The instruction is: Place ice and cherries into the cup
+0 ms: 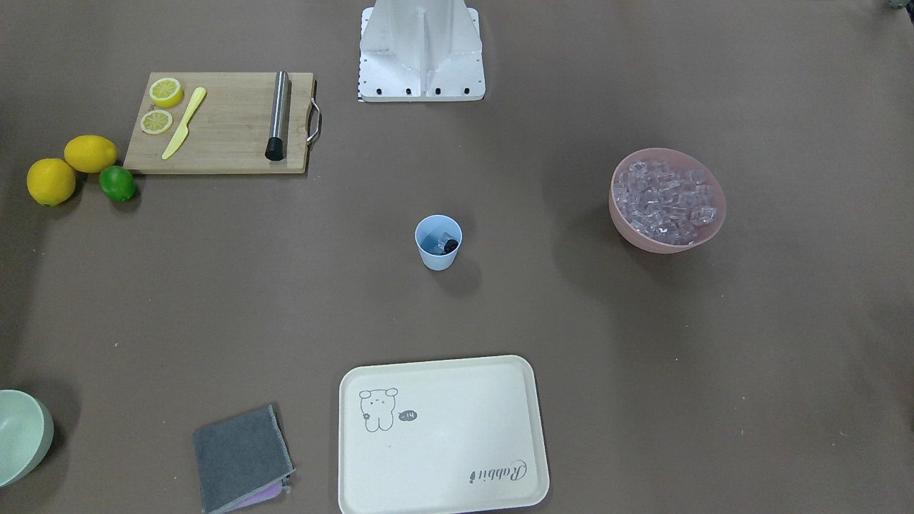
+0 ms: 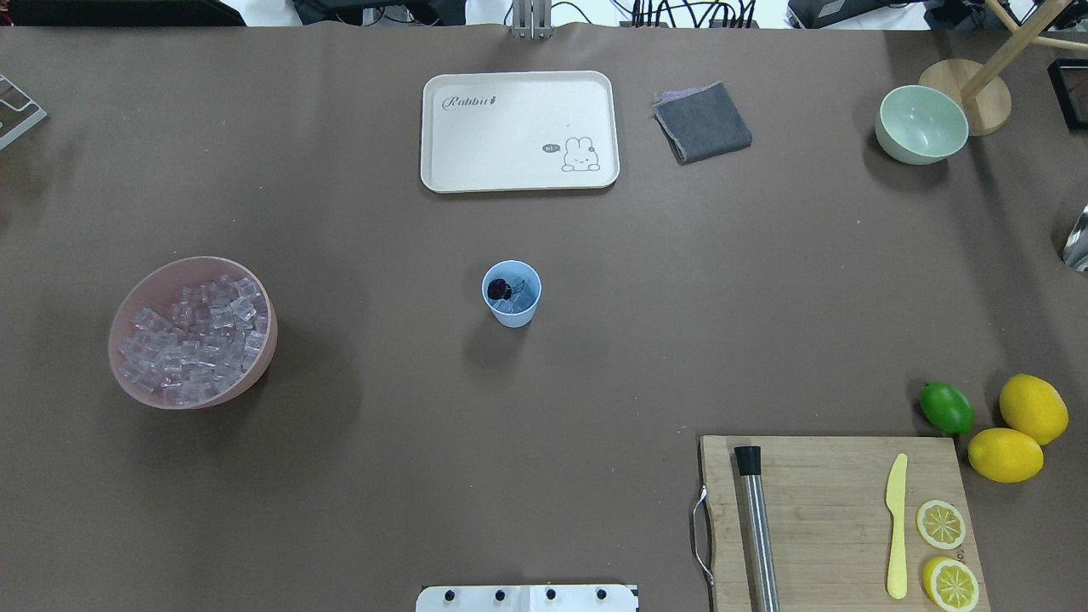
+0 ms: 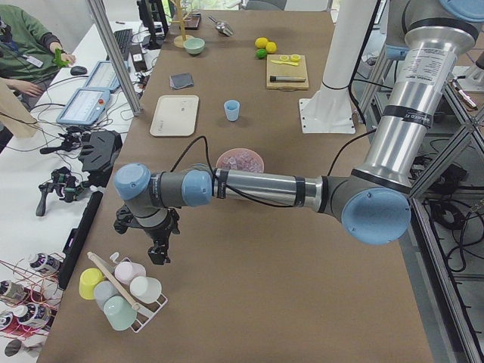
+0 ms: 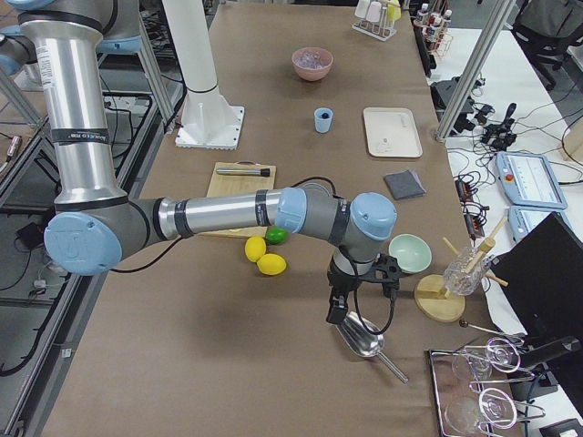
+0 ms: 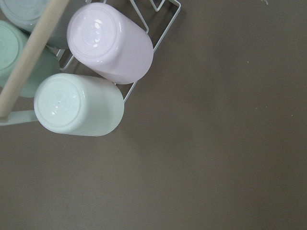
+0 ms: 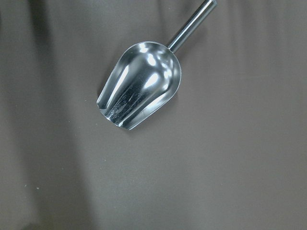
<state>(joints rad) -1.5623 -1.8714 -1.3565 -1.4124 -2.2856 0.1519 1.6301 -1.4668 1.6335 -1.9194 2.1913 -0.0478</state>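
Table [image 2: 765, 297] of matte brown sheeting carries everything. The left arm [image 3: 257, 187] stretches over its own end, the left gripper [image 3: 157, 253] hanging high beside upturned glossy plastic tumblers [image 5: 79, 104], well apart from the work. Its jaws are spread, though only the side view shows them. The right arm [image 4: 228, 211] does likewise at the far end, the right gripper [image 4: 339, 314] poised over a polished steel scoop [image 6: 139, 86] lying flat and empty on the sheeting. No finger shows in its wrist view, but its jaws are spread too, and nothing appears to be held.

The pink bowl [image 2: 212, 395], wide and smooth-walled, sits on the robot's left, heaped with ice [image 2: 191, 336] in small glassy cubes. The cup [image 2: 512, 316], pale blue, tapered and upright, stands at table centre within either arm's reach. Clear cubes glint inside it, and the cherries [image 2: 499, 287], dark and round, rest on top against the wall. By that showing, the task looks done.
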